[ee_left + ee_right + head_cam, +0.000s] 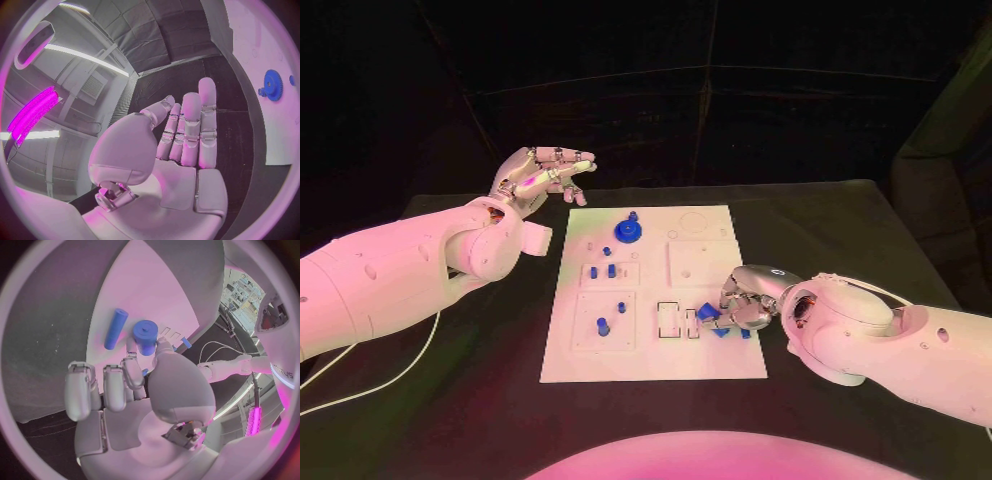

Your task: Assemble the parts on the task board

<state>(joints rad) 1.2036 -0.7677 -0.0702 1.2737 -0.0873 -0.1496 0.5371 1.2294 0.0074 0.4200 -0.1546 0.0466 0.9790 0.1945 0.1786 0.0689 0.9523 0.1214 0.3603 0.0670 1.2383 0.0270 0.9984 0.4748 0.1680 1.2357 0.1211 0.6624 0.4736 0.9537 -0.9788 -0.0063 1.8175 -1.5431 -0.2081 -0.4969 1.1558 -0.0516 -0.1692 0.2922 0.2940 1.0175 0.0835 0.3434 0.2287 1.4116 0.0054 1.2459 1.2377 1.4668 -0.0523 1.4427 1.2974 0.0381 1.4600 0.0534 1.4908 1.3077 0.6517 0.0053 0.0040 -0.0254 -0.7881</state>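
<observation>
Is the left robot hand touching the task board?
Apart. In the head view the left robot hand hovers off the task board's far left corner, fingers spread, holding nothing. In the left wrist view black table separates its fingers from the board.

Right hand covers the near right part of the task board; blue cylinder at its fingertips partly hidden, grip unclear. Small blue parts too small to identify. Gear near frame's edge.
</observation>
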